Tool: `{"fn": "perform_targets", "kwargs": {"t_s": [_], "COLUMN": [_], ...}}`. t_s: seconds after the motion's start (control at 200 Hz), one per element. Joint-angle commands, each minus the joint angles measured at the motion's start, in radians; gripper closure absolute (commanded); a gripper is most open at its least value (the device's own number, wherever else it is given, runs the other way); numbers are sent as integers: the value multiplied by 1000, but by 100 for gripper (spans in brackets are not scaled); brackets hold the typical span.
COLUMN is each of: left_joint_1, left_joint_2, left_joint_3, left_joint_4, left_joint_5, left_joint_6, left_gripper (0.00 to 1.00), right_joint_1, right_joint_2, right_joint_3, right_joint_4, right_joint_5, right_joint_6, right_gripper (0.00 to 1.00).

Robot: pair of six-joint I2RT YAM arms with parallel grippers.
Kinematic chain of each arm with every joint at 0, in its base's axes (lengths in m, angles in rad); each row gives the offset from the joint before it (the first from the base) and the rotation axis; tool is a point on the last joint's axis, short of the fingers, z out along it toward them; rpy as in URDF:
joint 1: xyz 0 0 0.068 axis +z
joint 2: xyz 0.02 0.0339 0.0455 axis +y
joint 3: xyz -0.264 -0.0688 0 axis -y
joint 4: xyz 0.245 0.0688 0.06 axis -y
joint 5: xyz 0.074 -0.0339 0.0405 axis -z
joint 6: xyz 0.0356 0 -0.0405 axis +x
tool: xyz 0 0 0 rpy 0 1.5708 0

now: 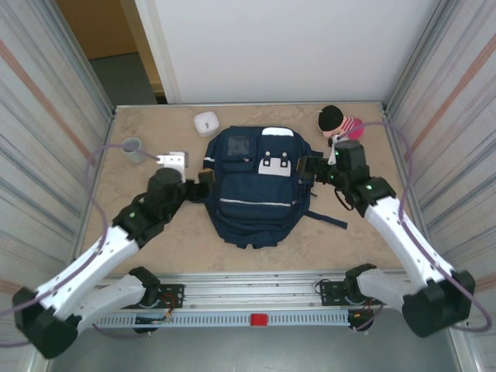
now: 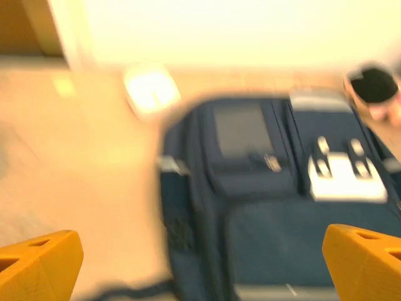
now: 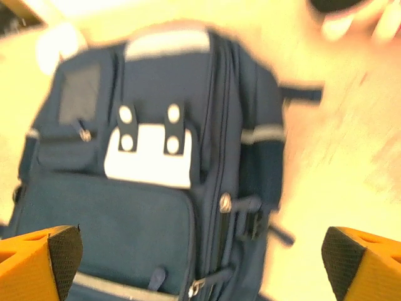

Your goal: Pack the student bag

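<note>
The student bag (image 1: 252,186) lay between my left pincer (image 1: 204,177) and right pincer (image 1: 311,167), both released and empty; my wrist views were blurred.

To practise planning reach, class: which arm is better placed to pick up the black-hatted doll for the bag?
Right, probably. The right hand, open, sits at the right edge of the student bag, near the doll; the left hand is across the bag, on its left side.

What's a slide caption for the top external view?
Backpack flat on the table, left pincer and right pincer open at its sides; cup far left, doll far right.
</note>
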Motion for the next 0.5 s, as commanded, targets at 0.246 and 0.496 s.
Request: {"fn": "perform_targets", "kwargs": {"t_s": [0.246,0.496], "left_joint_1": [216,403], "left_joint_2": [-292,-223], "left_joint_3": [-507,-720], "left_joint_4": [566,766], "left_joint_5": [-123,98], "left_joint_6": [566,423], "left_gripper": [1,1], "right_joint_1": [-214,-229], "right_joint_2": [-20,119], "right_joint_3": [-324,-498], "right_joint_4": [495,791], "right_joint_5": [-42,21], "right_joint_6": [-244,-311], "right_gripper": [1,1]}}
